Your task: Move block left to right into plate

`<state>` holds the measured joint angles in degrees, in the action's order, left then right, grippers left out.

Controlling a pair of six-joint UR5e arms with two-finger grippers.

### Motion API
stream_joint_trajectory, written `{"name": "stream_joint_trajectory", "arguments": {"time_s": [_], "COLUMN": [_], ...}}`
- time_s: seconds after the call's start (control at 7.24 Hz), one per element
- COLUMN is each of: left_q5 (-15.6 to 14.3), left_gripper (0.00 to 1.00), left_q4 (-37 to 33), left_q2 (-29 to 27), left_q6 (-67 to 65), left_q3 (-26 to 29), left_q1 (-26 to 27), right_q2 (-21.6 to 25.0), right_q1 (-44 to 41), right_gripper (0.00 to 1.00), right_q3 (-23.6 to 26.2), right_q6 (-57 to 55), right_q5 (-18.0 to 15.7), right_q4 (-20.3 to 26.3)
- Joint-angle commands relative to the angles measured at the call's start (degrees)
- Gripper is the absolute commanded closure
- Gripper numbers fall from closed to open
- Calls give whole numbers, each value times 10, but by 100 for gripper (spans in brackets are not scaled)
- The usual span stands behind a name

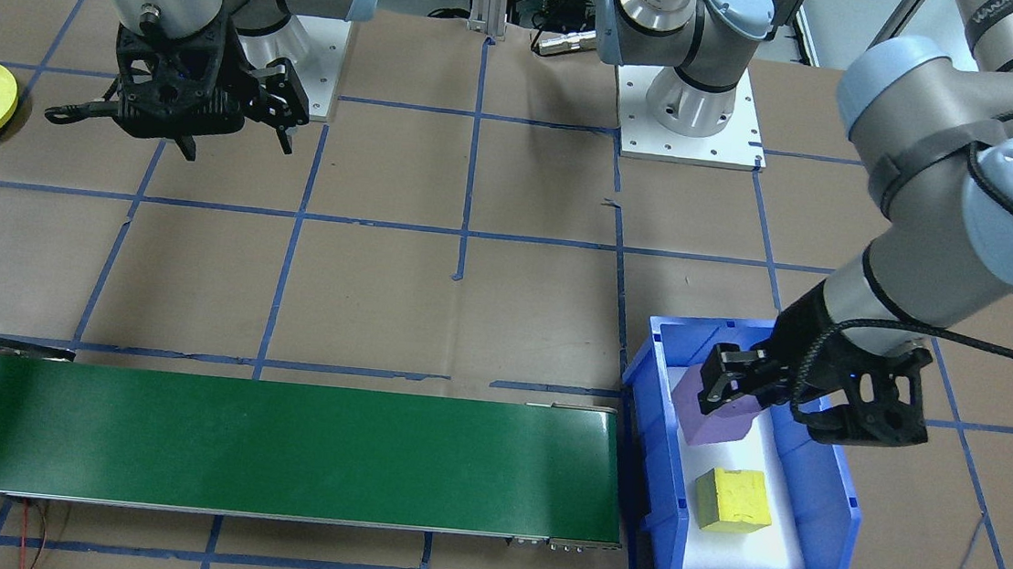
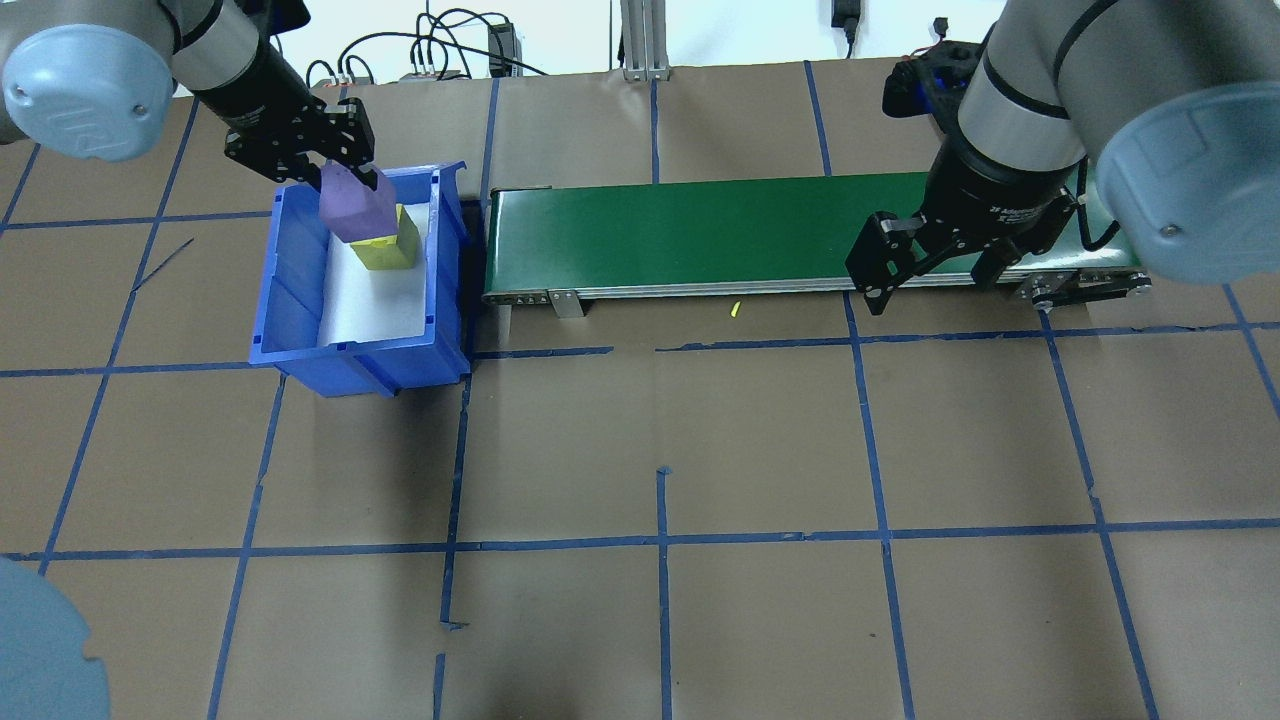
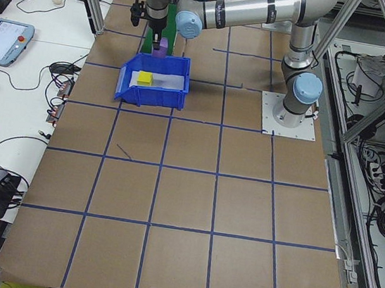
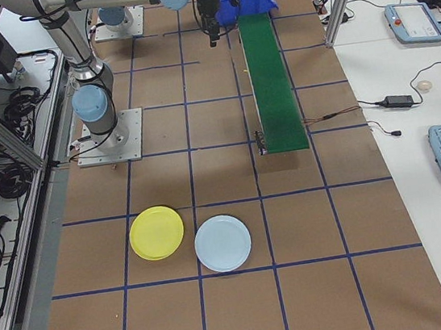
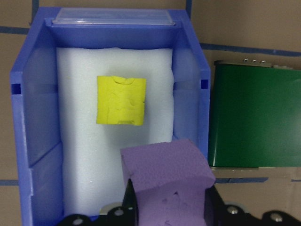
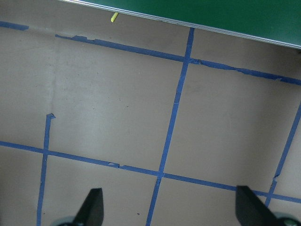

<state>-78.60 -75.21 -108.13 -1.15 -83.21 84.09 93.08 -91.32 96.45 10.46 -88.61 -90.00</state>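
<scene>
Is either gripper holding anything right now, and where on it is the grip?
The left gripper holds the purple block by two opposite side faces near its top, above the blue bin. The right gripper is open and empty.

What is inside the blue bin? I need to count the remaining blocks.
A yellow block lies on white foam in the blue bin. The left gripper holds a purple block above, hiding the foam beneath.

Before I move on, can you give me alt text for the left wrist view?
The left hand holds a purple block above a blue bin. A yellow block lies on the bin's white foam, with a green belt beside the bin.
</scene>
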Motion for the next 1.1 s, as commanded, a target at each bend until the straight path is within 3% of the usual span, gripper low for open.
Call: {"name": "stream_joint_trajectory", "arguments": {"time_s": [0.0, 0.69, 0.83, 0.97], "left_q5": [7, 6, 2, 2], "left_gripper": [65, 62, 27, 10], "left_q4": [72, 156, 159, 171], "left_q2": [-39, -97, -90, -88], "left_q6": [-77, -64, -55, -54], "left_q3": [1, -31, -41, -43], "left_q1": [77, 109, 109, 109], "right_q2": [0, 0, 0, 0], "right_q1": [0, 0, 0, 0], "right_gripper": [0, 0, 0, 0], "right_q3": [1, 1, 1, 1], "right_q6": [0, 0, 0, 0], "right_q5": [0, -1, -1, -1], "right_q4": [0, 0, 0, 0]}}
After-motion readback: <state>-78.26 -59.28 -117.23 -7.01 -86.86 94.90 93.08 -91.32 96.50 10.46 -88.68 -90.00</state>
